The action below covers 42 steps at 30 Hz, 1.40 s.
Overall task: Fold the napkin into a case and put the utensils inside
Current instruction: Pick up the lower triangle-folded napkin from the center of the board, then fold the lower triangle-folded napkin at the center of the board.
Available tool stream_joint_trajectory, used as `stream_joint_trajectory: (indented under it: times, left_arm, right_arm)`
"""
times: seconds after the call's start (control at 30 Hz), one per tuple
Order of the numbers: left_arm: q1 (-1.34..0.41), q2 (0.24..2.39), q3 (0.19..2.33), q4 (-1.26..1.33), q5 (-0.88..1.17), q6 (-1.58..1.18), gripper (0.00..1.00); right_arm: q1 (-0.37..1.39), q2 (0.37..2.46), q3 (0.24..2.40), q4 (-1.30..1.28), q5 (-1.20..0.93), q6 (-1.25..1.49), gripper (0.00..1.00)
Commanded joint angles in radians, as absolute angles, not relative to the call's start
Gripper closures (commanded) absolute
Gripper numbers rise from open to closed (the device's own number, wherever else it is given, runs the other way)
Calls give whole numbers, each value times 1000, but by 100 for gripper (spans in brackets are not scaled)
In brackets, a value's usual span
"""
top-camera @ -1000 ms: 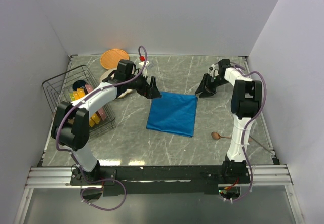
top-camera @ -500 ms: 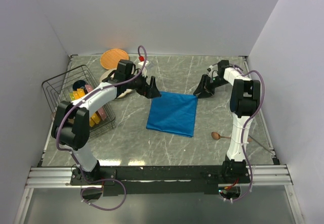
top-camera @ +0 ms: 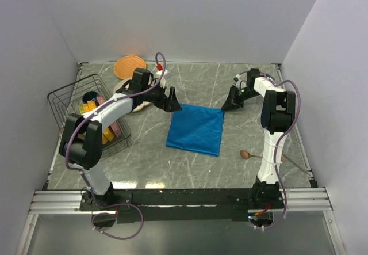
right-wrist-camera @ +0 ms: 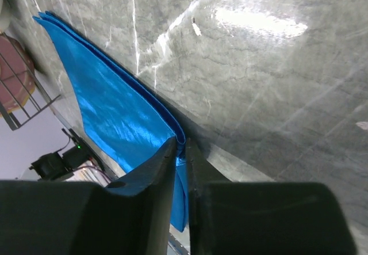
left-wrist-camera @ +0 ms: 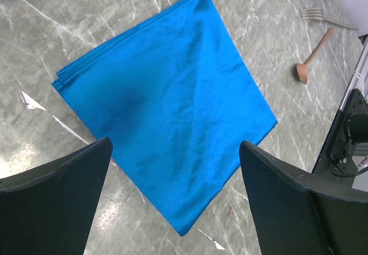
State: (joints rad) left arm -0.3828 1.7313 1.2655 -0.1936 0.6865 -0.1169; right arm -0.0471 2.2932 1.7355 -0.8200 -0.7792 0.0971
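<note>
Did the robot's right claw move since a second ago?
Yes, a little. The right gripper slid left onto the far right corner of the blue napkin, which stayed put, and its jaws pinched shut on it.

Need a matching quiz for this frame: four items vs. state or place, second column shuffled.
1. left gripper
2. right gripper
3. spoon
4. orange plate

A. shut on a corner of the napkin
B. lying right of the napkin, near side
C. open, holding nothing
D. at the far left, beyond the basket

Pairs: 1-C, 2-A, 3-B, 4-D
</note>
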Motion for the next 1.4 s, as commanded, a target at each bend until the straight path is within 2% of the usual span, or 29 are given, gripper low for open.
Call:
stream_joint_trajectory:
  times: [0.0, 0.1, 0.2, 0.4, 1.37]
  left_arm:
    - [-365, 1732, 1298, -178, 689, -129, 1]
    - [-356, 1732, 1293, -173, 687, -135, 1]
    - [-353, 1733, 1293, -175, 687, -135, 1]
    - [-347, 1724, 1275, -169, 680, -133, 1]
    - [-250, 1717, 1249, -198, 597, -225, 1]
  right_arm:
    - [-31, 2258, 1749, -841, -802, 51, 84]
    - [-20, 2244, 1752, -841, -801, 28, 97]
    - [-9, 2232, 1758, -847, -798, 9, 100]
    - [-5, 2189, 1749, -851, -778, -100, 100]
    - [264, 1953, 1580, -848, -611, -656, 100]
